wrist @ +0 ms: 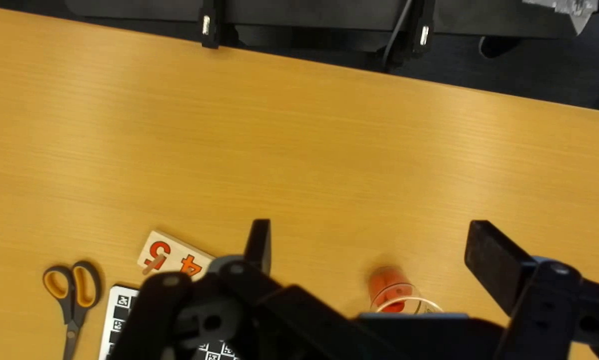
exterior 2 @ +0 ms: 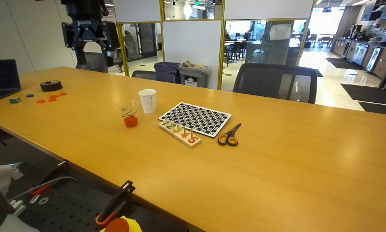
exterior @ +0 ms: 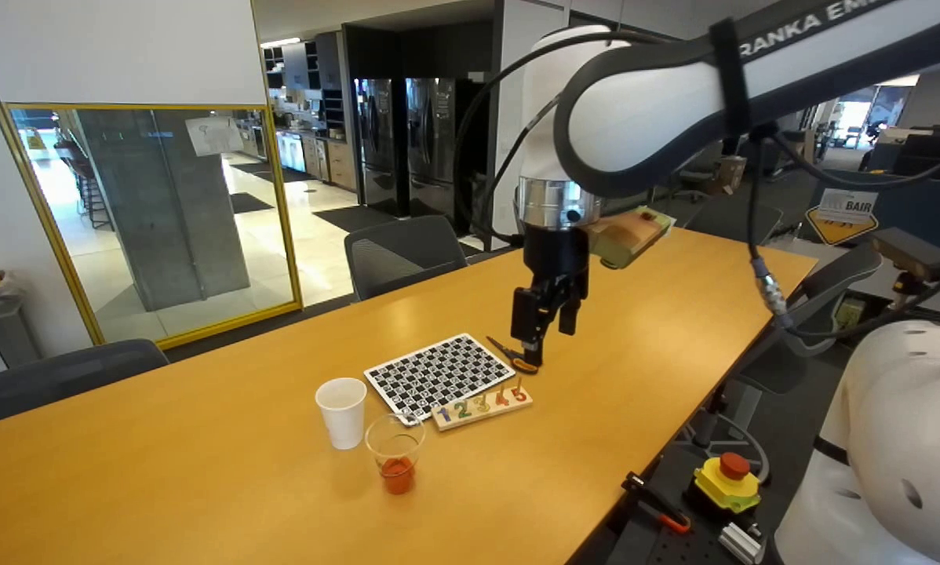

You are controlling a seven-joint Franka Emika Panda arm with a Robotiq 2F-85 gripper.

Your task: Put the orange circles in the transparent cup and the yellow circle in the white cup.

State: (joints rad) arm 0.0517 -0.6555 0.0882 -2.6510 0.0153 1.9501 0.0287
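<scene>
The transparent cup stands upright on the table, with several orange circles in its bottom. The wrist view also shows this cup, partly covered by the gripper body. The white cup stands upright beside it; its inside is hidden and the wrist view does not show it. Several more orange circles lie loose on the table in an exterior view. The yellow circle is hidden or out of view. My gripper is wide open and empty, above the table.
A checkered board, a numbered peg board and scissors lie near the cups. A blue disc, a green block, black tape and a laptop are near the loose discs.
</scene>
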